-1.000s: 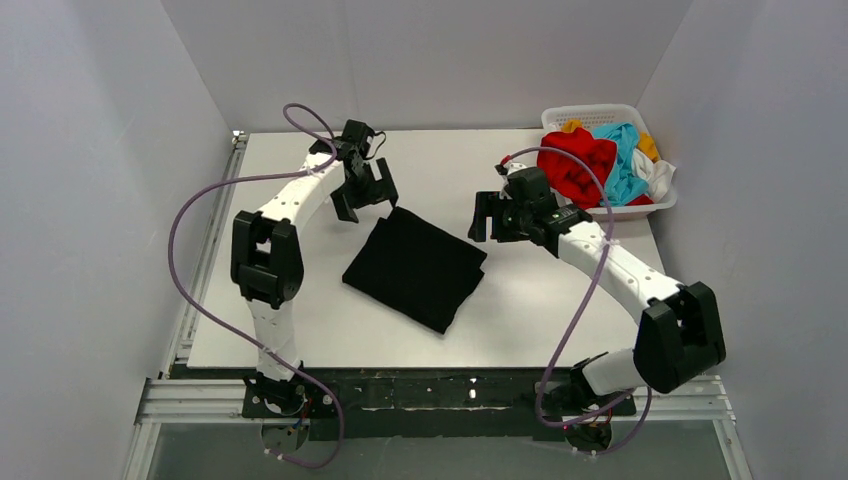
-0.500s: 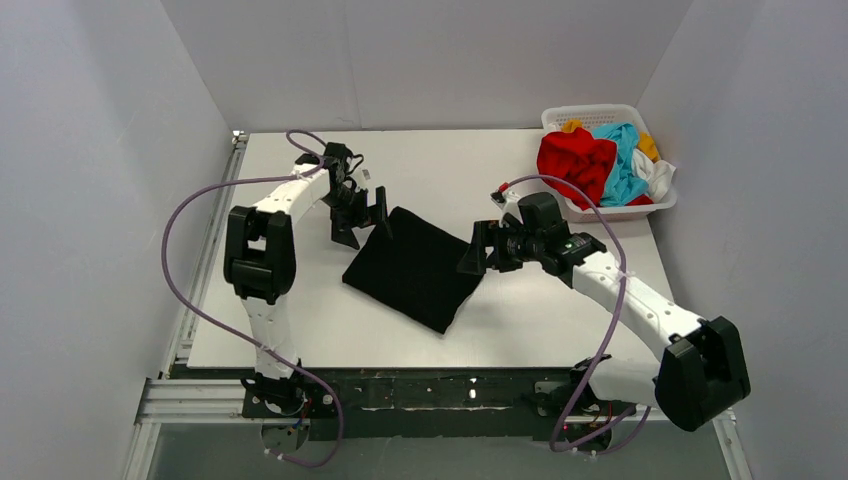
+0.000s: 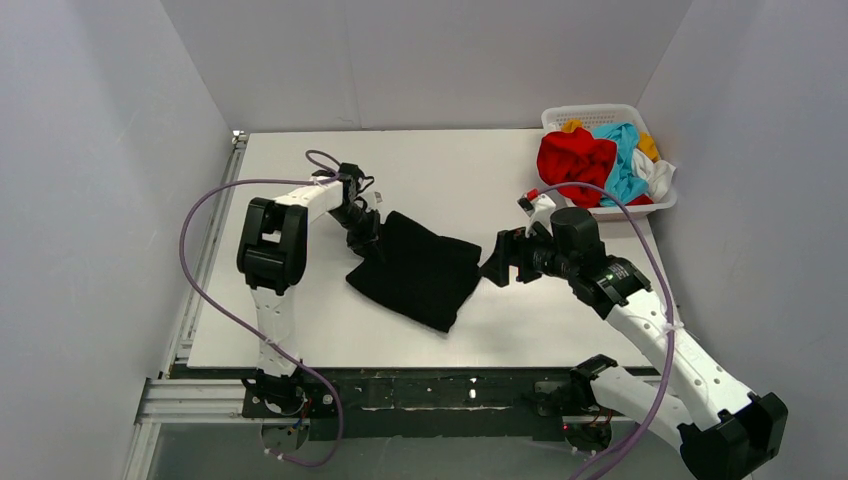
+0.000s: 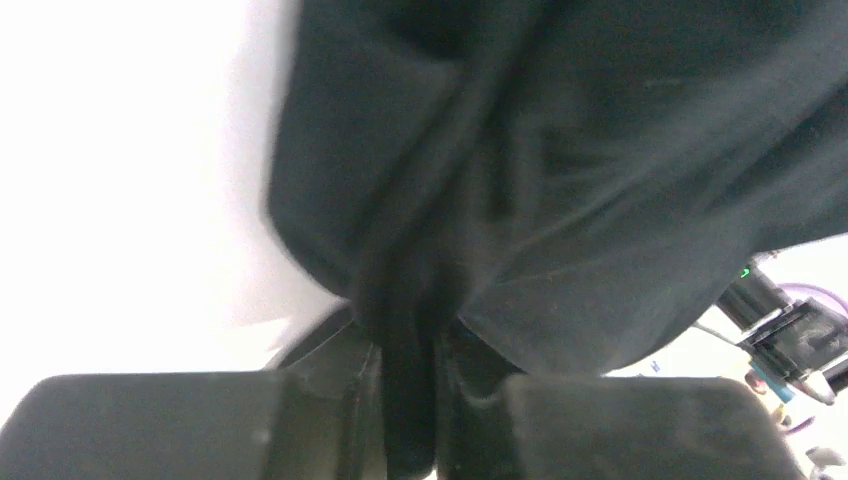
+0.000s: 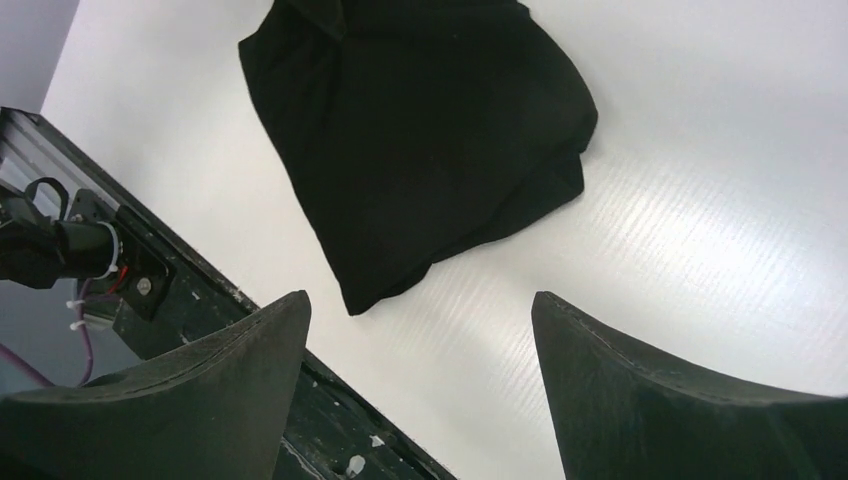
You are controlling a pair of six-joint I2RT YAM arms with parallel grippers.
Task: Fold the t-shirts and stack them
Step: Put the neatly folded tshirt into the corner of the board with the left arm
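A folded black t-shirt [image 3: 420, 270] lies mid-table. My left gripper [image 3: 368, 238] is at its far left corner, shut on a pinched ridge of the black cloth [image 4: 600, 150]; in the left wrist view the fabric runs down between the two jaws of the gripper [image 4: 410, 400]. My right gripper [image 3: 495, 262] hovers open just off the shirt's right edge, holding nothing. In the right wrist view the black shirt [image 5: 420, 130] lies ahead of the open gripper [image 5: 420, 310]. Red [image 3: 575, 160], light blue [image 3: 622, 160], white [image 3: 660, 178] and orange-yellow [image 3: 648, 145] t-shirts are piled in the basket.
The white lattice basket [image 3: 600, 110] stands at the table's far right corner, beside the right wall. The black front rail [image 5: 150, 290] runs along the table's near edge. Purple cables loop off both arms.
My left gripper came down onto the shirt's far left corner and shut on the cloth, bunching it. My right arm swung right and lower, its gripper staying open beside the shirt's right edge.
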